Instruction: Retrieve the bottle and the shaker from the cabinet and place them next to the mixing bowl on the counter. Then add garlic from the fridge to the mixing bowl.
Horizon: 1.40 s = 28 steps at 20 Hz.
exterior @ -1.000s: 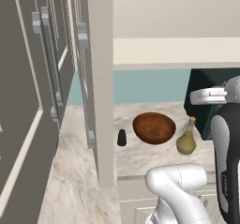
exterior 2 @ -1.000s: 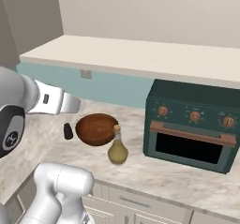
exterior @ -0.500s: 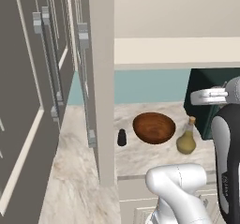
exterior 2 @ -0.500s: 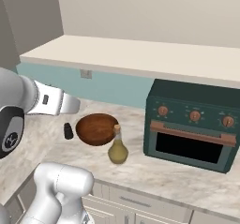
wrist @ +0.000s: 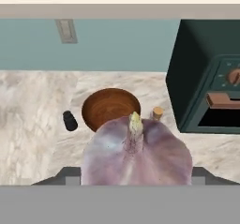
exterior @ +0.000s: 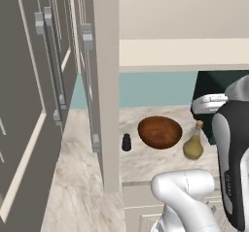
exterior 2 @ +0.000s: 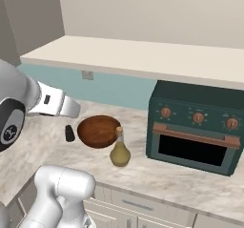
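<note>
Grey cabinet doors [exterior: 29,105] fill the left side of the left base view, their long handles running down the upper left of the frame. Marble counter [exterior 2: 181,184] spreads across the lower half of the right base view, and it shows too in the hand view [wrist: 33,101]. Above it a pale shelf [exterior 2: 143,57] crosses the upper middle of that frame, with a blue-green wall strip [exterior 2: 114,91] beneath it. A dark green oven [exterior 2: 195,131] with copper knobs sits on the counter at the right of the right base view and at the right edge of the hand view [wrist: 201,78].

The white arm [exterior 2: 50,103] reaches in from the left edge of the right base view, high over the counter. The wooden bowl [exterior 2: 98,130] stands at the centre left of that frame, and at the centre of the left base view [exterior: 159,131]. In the hand view it lies just above the middle [wrist: 110,107].

The garlic [wrist: 137,155], a purple-white bulb with its stem tip up, takes up the lower middle of the hand view, right in front of the camera and overlapping the bowl's near rim. The gripper [wrist: 136,176] is pinching the garlic from both sides, its dark tips showing at the bulb's flanks.

The bottle [exterior 2: 119,149], olive-coloured with a cork, stands just beside the bowl toward the frame's lower right. The small black shaker [exterior 2: 70,133] stands just left of the bowl.
</note>
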Tool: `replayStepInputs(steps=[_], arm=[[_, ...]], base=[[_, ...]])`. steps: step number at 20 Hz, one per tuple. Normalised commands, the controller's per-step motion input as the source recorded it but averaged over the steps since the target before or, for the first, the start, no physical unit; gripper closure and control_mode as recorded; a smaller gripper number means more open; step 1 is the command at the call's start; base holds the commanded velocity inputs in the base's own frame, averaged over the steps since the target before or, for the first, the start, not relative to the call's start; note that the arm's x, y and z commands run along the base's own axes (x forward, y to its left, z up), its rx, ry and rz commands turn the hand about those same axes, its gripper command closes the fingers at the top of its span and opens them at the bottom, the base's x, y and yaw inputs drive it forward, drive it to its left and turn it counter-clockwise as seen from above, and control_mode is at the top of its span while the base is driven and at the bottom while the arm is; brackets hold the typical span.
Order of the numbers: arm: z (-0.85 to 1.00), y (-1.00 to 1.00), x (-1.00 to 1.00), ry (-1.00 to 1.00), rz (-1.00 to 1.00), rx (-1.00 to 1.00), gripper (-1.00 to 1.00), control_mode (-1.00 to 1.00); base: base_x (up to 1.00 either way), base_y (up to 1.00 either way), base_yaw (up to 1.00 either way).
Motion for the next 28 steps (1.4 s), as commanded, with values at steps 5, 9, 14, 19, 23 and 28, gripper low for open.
replayStepInputs(steps=[5, 9, 14, 19, 23, 28], arm=[[-0.25, 0.05, 0.0, 0.37, 0.0, 0.0, 1.0, -1.0], [-0.84, 0.04, 0.0, 0.03, 0.0, 0.0, 1.0, -1.0], [-0.77, 0.1, 0.06, 0.0, 0.0, 0.0, 1.0, -1.0], [-0.12, 0.36, 0.36, 0.0, -0.03, 0.0, 1.0, -1.0], [0.03, 0.48, 0.59, 0.03, -0.12, -0.03, 1.0, -1.0], [0.0, 0.07, 0.72, 0.03, -0.09, 0.0, 1.0, -1.0]], base=[[0.0, 0.0, 0.0], [0.0, 0.0, 0.0], [0.0, 0.0, 0.0], [0.0, 0.0, 0.0], [0.0, 0.0, 0.0], [0.0, 0.0, 0.0]])
